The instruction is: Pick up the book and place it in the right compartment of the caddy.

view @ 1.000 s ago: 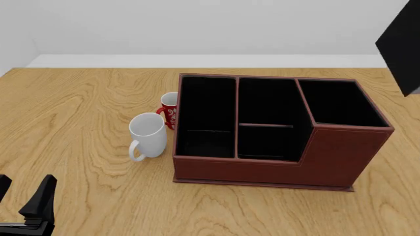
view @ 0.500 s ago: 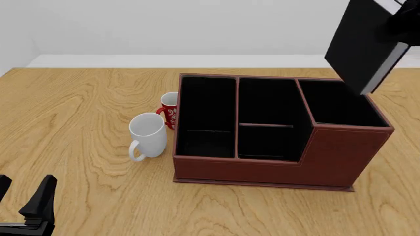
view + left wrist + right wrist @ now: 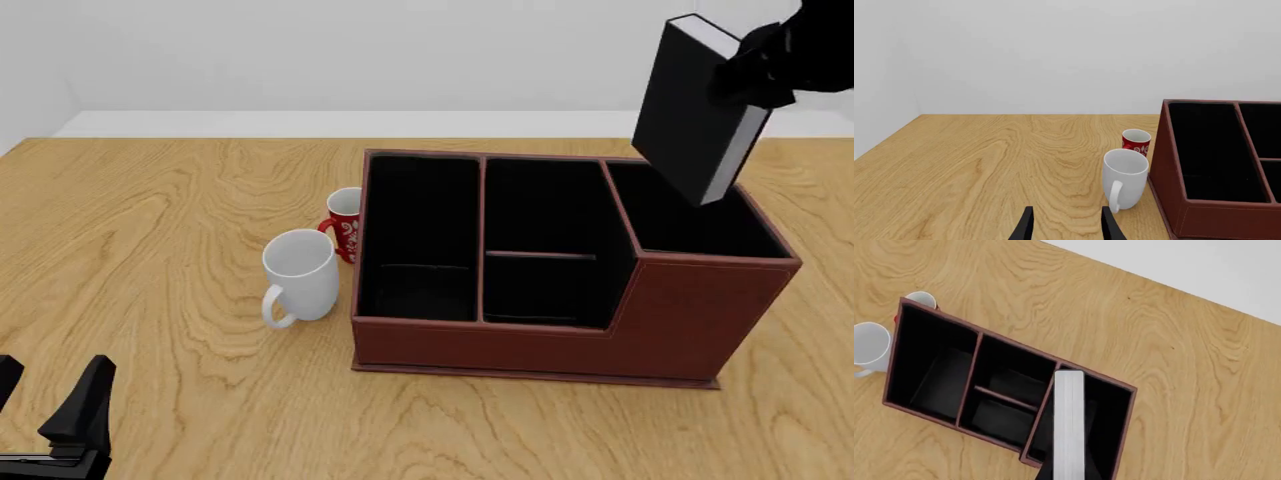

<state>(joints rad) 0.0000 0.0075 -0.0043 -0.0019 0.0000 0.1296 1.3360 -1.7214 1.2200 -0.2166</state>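
Transport step: right gripper (image 3: 761, 62) clamped on the book (image 3: 687, 110), tilted above the right compartment (image 3: 694, 215) of the caddy (image 3: 534, 345); next, level and lower it in; left gripper (image 3: 1066, 227) parted, empty.

— Where is the right hand (image 3: 758, 62)?

— High at the far right of the front view, dark, clamped on the upper part of the book (image 3: 691, 110), which hangs tilted in the air.

— And the left hand (image 3: 1066, 228)?

— Low at the near left corner, its two dark fingers (image 3: 1026, 227) parted with nothing between them.
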